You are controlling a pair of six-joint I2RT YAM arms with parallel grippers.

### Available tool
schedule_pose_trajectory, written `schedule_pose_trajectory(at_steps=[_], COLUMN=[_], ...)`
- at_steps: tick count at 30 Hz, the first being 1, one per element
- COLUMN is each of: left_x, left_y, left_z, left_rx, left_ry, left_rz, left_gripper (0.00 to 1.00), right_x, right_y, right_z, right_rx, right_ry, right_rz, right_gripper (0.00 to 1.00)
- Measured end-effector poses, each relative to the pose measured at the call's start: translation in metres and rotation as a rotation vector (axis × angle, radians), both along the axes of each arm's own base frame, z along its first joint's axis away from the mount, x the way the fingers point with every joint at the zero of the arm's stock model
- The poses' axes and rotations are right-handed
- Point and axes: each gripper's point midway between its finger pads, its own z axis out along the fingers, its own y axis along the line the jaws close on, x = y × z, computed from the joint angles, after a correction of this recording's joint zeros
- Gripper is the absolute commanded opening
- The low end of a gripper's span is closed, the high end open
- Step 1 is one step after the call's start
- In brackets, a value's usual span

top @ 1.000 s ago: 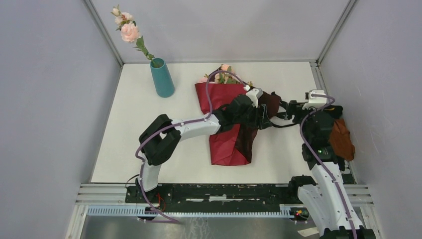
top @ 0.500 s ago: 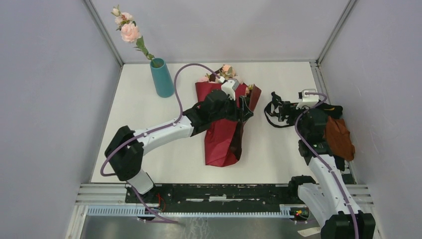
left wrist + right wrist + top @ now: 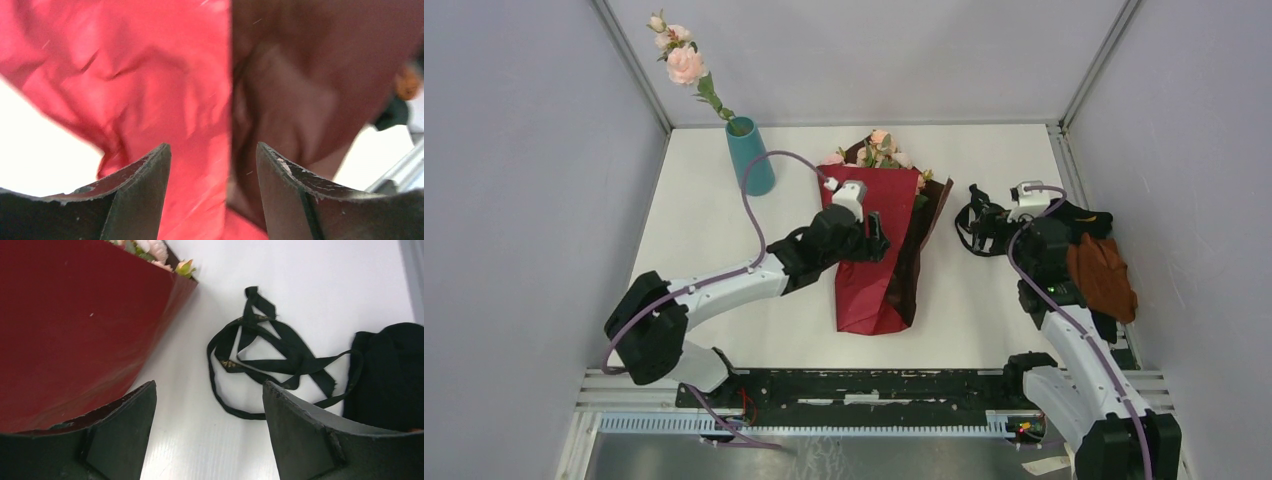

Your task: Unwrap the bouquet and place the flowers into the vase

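Maroon paper cone bouquet of pink roses point(image 3: 879, 255) lies mid-counter, blooms toward the far wall. The left pincer point(image 3: 876, 235) hangs over its paper, jaws well apart, gripping nothing. Just right of the bouquet a loose black ribbon point(image 3: 265, 360) lies on the white counter point(image 3: 704, 250). The right pincer point(image 3: 210, 435) hovers above it, jaws wide and empty. To the bouquet's far left stands the tapered teal vase point(image 3: 750, 158), holding one pink rose stem point(image 3: 686, 66). Further right of the bouquet, past the ribbon, sits a black-and-orange cloth pile point(image 3: 1104, 278).
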Motion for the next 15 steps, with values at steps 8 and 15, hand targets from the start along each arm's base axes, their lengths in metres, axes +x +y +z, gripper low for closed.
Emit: schedule_pose_trajectory(at_steps=[8, 15], left_x=[-0.042, -0.048], left_y=[0.07, 0.052], left_z=[-0.079, -0.107], left_rx=[0.07, 0.05], left_ry=[0.108, 0.161], left_rz=[0.12, 0.091], left_gripper=[0.68, 0.69], right_x=[-0.036, -0.053], right_y=[0.04, 0.079], right_z=[-0.041, -0.064], right_rx=[0.071, 0.095], right_ry=[0.064, 0.127], right_rz=[0.142, 0.252], right_gripper=[0.82, 0.82])
